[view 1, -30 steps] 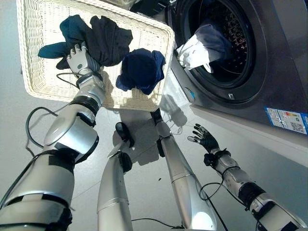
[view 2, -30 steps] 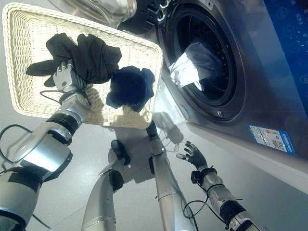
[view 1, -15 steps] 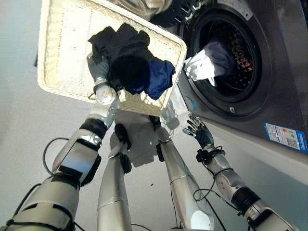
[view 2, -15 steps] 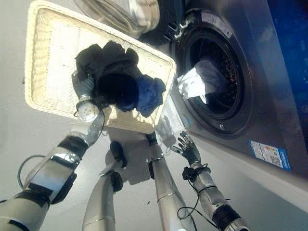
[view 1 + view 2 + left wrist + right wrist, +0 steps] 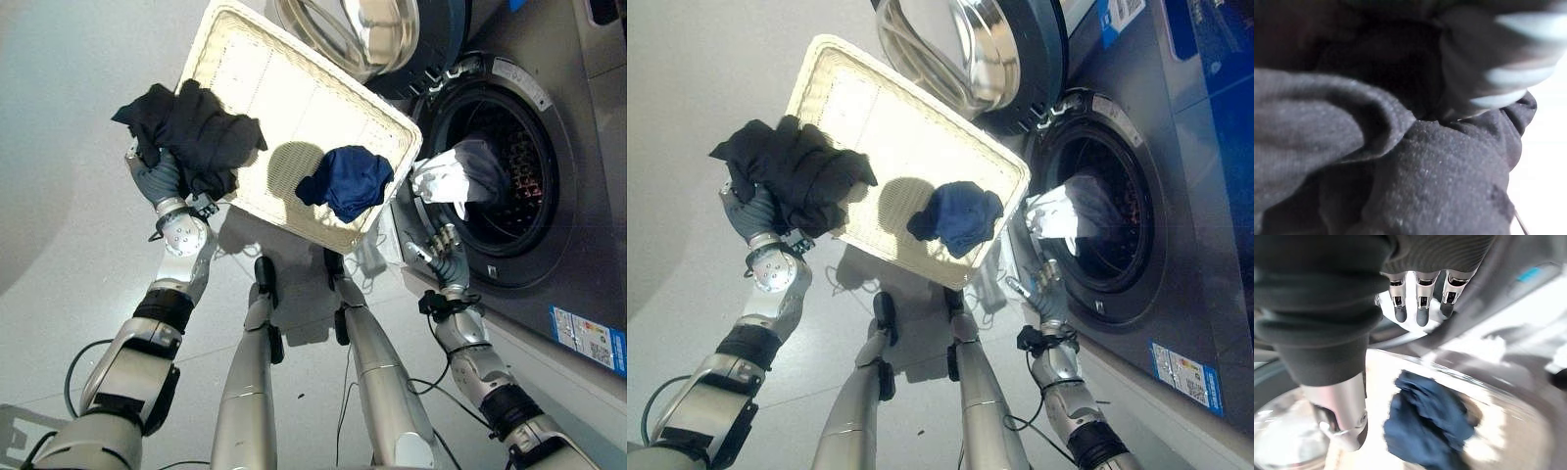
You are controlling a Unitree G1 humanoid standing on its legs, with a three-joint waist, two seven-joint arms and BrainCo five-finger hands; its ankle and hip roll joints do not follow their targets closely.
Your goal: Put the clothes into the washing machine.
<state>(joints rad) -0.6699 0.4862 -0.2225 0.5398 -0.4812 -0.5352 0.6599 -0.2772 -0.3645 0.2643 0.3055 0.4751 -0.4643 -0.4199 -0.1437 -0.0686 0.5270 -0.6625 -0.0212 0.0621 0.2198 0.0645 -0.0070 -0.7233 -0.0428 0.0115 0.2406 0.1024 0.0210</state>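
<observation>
Left hand (image 5: 157, 179) has the black garment (image 5: 191, 132) clenched and lifted beside the basket (image 5: 250, 83), right hand (image 5: 446, 257) relaxed near the washer (image 5: 549, 245) where pale laundry (image 5: 446, 179) hangs, blue garment (image 5: 348, 181) waiting in the basket.

Bright uneven light, glare on the washer door (image 5: 377, 29), motion-blurred wrist views, dark shadow in the basket (image 5: 284, 88)
</observation>
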